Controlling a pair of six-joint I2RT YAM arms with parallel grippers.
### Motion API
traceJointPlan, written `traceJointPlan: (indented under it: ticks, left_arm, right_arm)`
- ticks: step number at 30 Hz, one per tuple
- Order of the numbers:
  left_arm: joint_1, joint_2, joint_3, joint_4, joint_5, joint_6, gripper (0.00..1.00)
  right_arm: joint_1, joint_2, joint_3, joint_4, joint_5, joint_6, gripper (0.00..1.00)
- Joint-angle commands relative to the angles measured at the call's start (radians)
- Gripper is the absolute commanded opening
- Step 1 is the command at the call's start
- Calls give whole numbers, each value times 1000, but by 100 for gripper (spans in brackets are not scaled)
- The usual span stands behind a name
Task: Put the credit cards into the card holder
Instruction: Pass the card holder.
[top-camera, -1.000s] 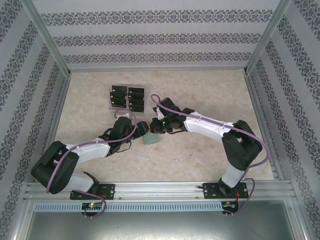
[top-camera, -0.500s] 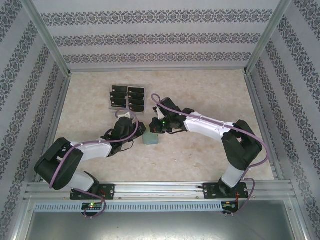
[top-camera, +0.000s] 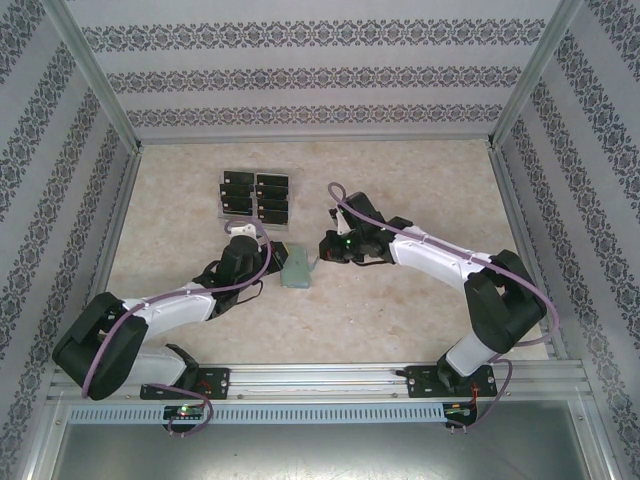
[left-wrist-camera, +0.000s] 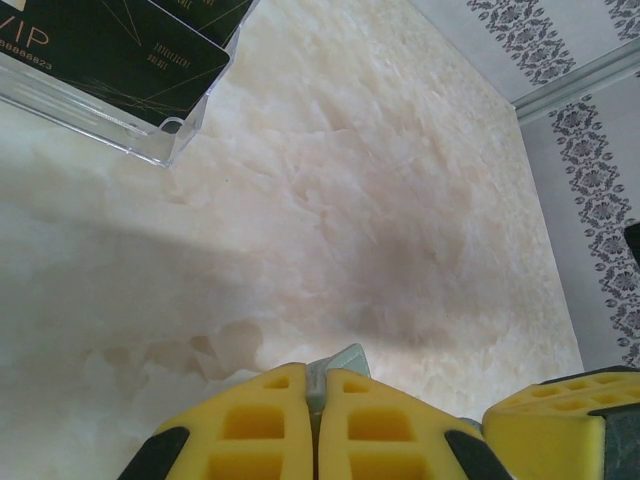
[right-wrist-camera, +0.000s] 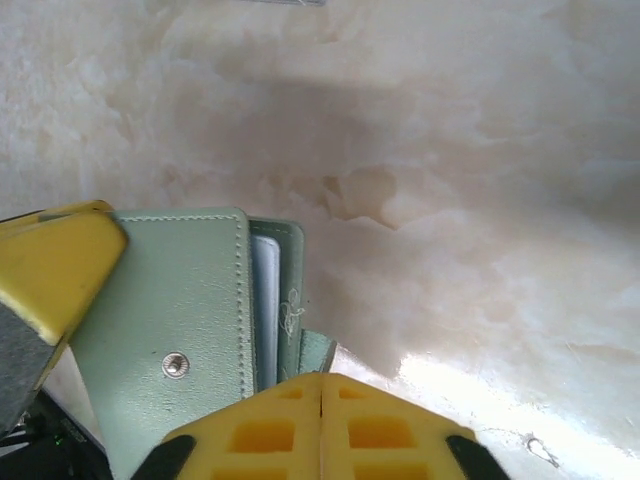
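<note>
left claw (left-wrist-camera: 315, 378) pinching green card holder (right-wrist-camera: 170, 310) edge, right claw (right-wrist-camera: 321, 385) closed beside its tab (right-wrist-camera: 316, 350), credit card (left-wrist-camera: 110, 50) reads "vip"

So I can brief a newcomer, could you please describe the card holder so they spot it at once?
On the beige table, find the clear tray of black cards; just nearer than it lies the card holder. It is the only grey-green thing, a stitched wallet with a metal snap.

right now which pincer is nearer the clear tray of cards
Left. The left pincer grips the card holder at its left edge, close to the clear tray; the right pincer is at the holder's right edge, farther away.
</note>
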Motion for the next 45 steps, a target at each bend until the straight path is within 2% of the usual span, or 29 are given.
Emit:
traceJointPlan:
  ticks: [1, 3, 6, 11, 16, 26, 38, 41, 45]
  left_arm:
    - [-4, -17, 5, -23, -3, 47, 0]
    - [-4, -20, 10, -26, 4, 53, 0]
    - [-4, -21, 19, -37, 9, 60, 0]
    - [-4, -26, 25, -45, 14, 63, 0]
    - [-4, -48, 26, -45, 11, 61, 0]
    - [-4, -85, 31, -58, 6, 56, 0]
    - [-4, -79, 37, -41, 12, 43, 0]
    - [-5, -71, 37, -31, 14, 40, 0]
    - [-5, -72, 40, -37, 16, 40, 0]
  right_arm:
    - [3, -48, -44, 46, -5, 15, 47]
    - [7, -71, -73, 88, -6, 44, 53]
    - [19, -87, -91, 130, -11, 75, 55]
    - [58, -74, -78, 136, 22, 91, 67]
    - [53, -53, -111, 166, 50, 120, 66]
    - [45, 9, -176, 255, 19, 144, 56]
    - [37, 98, -195, 425, -114, 192, 46]
    - [40, 125, -186, 461, -151, 204, 38]
    - [34, 117, -198, 485, -157, 214, 10]
